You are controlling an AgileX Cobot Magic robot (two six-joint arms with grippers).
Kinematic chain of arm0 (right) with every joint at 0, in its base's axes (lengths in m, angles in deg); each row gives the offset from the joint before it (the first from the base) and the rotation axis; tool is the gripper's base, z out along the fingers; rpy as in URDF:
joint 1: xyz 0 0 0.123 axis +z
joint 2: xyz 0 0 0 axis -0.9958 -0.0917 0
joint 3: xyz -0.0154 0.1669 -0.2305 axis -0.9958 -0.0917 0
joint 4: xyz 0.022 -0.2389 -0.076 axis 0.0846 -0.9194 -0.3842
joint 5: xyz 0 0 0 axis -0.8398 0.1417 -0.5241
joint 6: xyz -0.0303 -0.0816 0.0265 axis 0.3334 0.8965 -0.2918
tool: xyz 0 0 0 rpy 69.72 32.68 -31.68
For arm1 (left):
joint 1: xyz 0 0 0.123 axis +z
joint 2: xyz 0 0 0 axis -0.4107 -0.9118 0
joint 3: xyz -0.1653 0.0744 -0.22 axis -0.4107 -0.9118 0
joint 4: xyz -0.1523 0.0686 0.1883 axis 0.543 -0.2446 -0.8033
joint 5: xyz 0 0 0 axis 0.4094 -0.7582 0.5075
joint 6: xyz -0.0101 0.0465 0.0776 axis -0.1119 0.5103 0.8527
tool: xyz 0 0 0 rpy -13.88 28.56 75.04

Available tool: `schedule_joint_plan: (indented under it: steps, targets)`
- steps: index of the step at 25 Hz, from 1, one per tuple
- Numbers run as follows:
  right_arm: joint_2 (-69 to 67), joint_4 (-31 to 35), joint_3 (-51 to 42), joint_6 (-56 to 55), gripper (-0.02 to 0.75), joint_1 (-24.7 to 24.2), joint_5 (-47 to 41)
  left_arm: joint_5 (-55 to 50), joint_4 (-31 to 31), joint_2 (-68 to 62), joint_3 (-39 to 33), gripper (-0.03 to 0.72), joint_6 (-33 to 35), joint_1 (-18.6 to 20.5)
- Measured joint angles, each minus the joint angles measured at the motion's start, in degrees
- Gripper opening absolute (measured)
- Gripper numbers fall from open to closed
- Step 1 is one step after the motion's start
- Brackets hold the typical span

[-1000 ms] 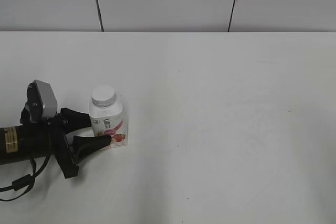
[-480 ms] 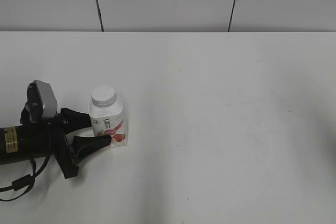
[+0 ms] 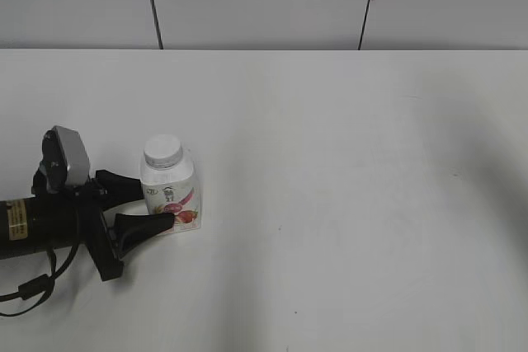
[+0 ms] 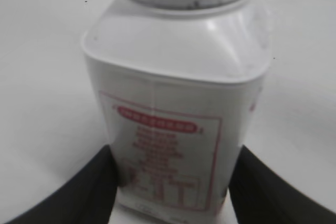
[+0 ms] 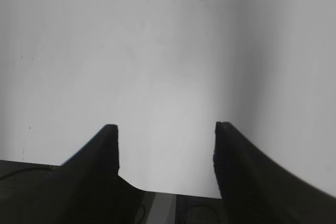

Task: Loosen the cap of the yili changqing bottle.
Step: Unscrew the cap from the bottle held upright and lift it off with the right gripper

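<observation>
The left gripper (image 3: 153,204) grips the lower body of the yili changqing bottle (image 3: 169,191), one black finger (image 4: 79,192) pressed to each side. The bottle stands upright on the white table (image 3: 346,162), toward its left. Its label shows a red banner and framed print, too blurred to read. The ribbed white cap (image 3: 162,151) is cut off in the wrist view. The right gripper (image 5: 165,129) is spread wide over bare tabletop, holding nothing.
</observation>
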State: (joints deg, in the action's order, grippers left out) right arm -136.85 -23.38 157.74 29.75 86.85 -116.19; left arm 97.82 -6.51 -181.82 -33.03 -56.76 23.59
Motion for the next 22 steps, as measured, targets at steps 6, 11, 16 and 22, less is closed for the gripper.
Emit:
schedule_joint_plan:
  steps: [6,11,16,22]
  targets:
    - [-8.6,1.6,6.6,-1.6,0.438,0.0,-0.1,0.0,-0.1,0.0,0.0,0.403,0.0,0.0]
    - [-14.3,2.2,10.9,-1.8,0.438,2.0,-0.1,0.0,-0.1,0.0,0.0,0.4,0.0,0.0]
    - [-20.6,1.6,16.7,-2.1,0.438,8.3,-0.3,0.0,-0.1,0.0,0.0,0.4,0.0,0.0]
    - [-28.4,1.5,25.5,-4.0,0.438,18.3,-0.3,0.1,-0.1,0.0,0.0,0.4,0.0,0.0]
